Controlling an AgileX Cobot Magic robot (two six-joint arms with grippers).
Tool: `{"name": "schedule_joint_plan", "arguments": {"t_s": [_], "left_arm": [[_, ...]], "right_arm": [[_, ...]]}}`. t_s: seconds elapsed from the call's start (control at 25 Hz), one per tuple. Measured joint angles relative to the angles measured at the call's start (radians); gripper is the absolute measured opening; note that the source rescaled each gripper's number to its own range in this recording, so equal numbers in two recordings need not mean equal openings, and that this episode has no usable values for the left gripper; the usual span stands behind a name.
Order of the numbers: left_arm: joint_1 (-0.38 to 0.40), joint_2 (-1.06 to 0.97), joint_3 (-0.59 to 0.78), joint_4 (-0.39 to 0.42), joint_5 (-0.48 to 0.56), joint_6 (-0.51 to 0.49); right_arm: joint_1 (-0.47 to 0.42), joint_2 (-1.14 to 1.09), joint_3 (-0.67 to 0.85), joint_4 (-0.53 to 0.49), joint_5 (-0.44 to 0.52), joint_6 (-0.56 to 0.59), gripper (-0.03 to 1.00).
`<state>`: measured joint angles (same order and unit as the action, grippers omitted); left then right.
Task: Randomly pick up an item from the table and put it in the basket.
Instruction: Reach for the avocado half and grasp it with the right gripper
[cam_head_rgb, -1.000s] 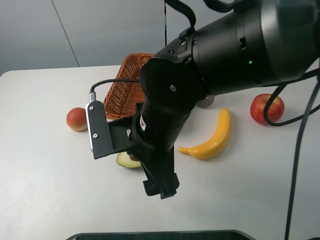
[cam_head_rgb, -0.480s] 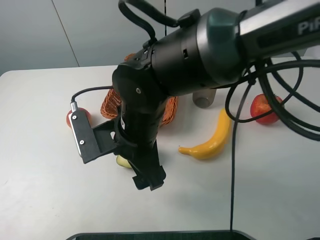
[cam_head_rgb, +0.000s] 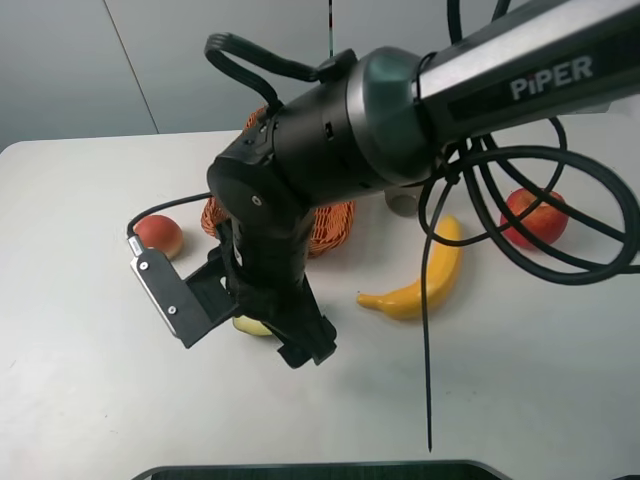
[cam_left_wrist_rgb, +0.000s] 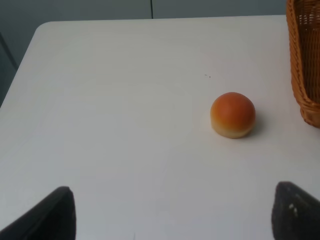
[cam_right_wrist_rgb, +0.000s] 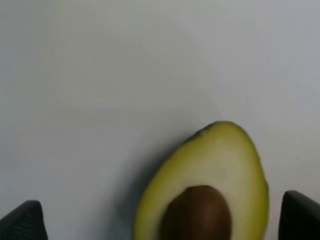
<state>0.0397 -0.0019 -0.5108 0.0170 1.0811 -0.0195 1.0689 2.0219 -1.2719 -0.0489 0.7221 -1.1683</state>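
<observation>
The half avocado (cam_right_wrist_rgb: 210, 185) lies flesh up on the white table (cam_head_rgb: 80, 380), its brown pit showing. In the high view only a sliver of the avocado (cam_head_rgb: 250, 326) shows under the right arm. My right gripper (cam_head_rgb: 292, 342) points down right above it, open, with its fingertips (cam_right_wrist_rgb: 20, 220) on either side of it in the right wrist view. The wicker basket (cam_head_rgb: 330, 225) stands behind the arm, mostly hidden; its corner (cam_left_wrist_rgb: 305, 60) shows in the left wrist view. My left gripper (cam_left_wrist_rgb: 172, 220) is open and empty, high over the table's left part.
A round orange-red peach (cam_head_rgb: 158, 235) lies left of the basket and also shows in the left wrist view (cam_left_wrist_rgb: 232, 114). A yellow banana (cam_head_rgb: 420, 280) and a red fruit (cam_head_rgb: 535, 215) lie to the right. A grey cup (cam_head_rgb: 404, 203) peeks out behind the arm.
My right arm has swung left and lowered, bringing its gripper down over the avocado. The fruits and basket have not moved.
</observation>
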Motion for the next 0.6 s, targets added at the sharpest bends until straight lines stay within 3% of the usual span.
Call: {"name": "schedule_joint_plan", "arguments": {"t_s": [0.6], "left_arm": [[0.0,0.0,0.0,0.0,0.0,0.0]], "right_arm": [[0.0,0.082,-0.07,-0.061,-0.029,-0.042,1.0]]}}
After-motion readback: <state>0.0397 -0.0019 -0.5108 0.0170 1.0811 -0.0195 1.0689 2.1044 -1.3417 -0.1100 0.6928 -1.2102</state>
